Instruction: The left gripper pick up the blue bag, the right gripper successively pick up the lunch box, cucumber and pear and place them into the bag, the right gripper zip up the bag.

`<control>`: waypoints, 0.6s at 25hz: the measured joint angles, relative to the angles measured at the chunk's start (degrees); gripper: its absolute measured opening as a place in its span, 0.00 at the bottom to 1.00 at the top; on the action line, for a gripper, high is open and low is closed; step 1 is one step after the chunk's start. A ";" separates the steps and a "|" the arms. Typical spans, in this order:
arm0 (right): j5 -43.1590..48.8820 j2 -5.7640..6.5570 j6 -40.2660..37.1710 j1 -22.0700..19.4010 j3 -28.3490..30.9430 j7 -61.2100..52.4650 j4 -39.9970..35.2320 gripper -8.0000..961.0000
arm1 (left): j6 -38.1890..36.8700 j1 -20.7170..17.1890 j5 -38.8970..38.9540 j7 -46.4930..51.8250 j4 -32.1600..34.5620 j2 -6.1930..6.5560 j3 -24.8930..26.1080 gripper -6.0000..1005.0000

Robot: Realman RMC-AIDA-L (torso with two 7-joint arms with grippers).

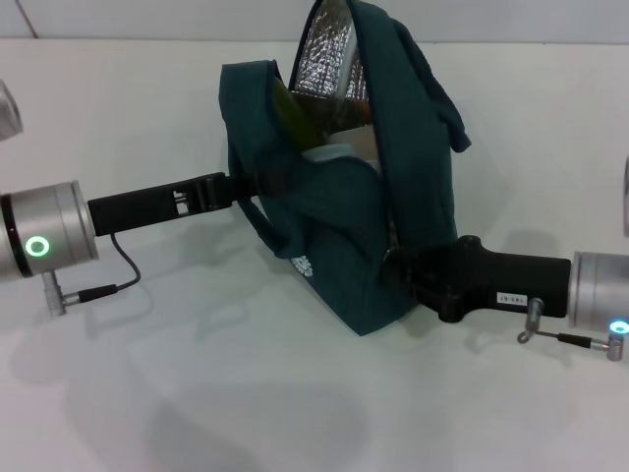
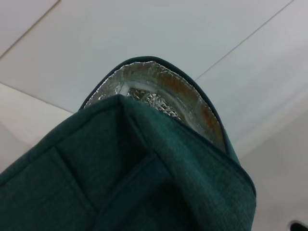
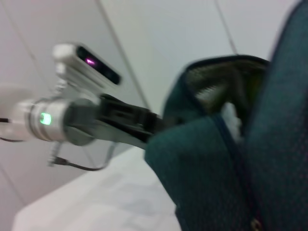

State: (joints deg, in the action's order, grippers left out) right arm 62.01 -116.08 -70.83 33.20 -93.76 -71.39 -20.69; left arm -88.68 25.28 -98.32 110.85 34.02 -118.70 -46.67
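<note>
The blue bag (image 1: 339, 231) stands open in the middle of the white table, its foil-lined flap (image 1: 329, 54) raised. My left gripper (image 1: 239, 189) is shut on the bag's left edge and holds it up. Inside, the dark green cucumber (image 1: 291, 116) leans against the left wall above the lunch box's pale lid (image 1: 332, 152). The pear is hidden. My right gripper (image 1: 391, 265) presses against the bag's right side at the zipper seam. The left wrist view shows the bag (image 2: 120, 178) and its foil lining (image 2: 159, 96). The right wrist view shows the bag (image 3: 216, 163) and the left gripper (image 3: 156, 122).
White table (image 1: 197, 393) all around the bag. A thin cable with a metal plug (image 1: 93, 292) hangs under the left wrist, and another plug (image 1: 565, 337) under the right wrist.
</note>
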 joint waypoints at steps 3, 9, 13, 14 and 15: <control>0.28 0.61 -4.70 -0.21 0.17 0.00 0.06 0.26 | -0.06 -0.18 0.00 -0.02 0.00 0.10 0.00 0.08; 0.56 1.67 -9.38 -1.05 0.31 -0.01 0.51 0.03 | -0.22 -0.29 0.19 -0.01 0.15 0.43 -0.01 0.08; 1.40 1.72 -9.98 -1.10 0.12 -0.03 0.53 0.03 | -0.31 0.06 0.19 0.07 0.33 0.90 -0.01 0.08; 2.03 1.62 -9.99 -1.08 0.14 -0.03 0.48 0.03 | -0.34 0.13 0.18 0.12 0.36 0.99 0.00 0.08; 2.47 1.54 -10.00 -0.97 0.17 -0.03 0.43 0.03 | -0.38 0.17 0.16 0.18 0.40 1.10 -0.01 0.08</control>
State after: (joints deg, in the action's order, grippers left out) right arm 64.48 -114.54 -80.84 32.23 -93.59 -71.42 -20.26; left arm -89.07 25.46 -98.16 111.03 34.41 -117.60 -46.68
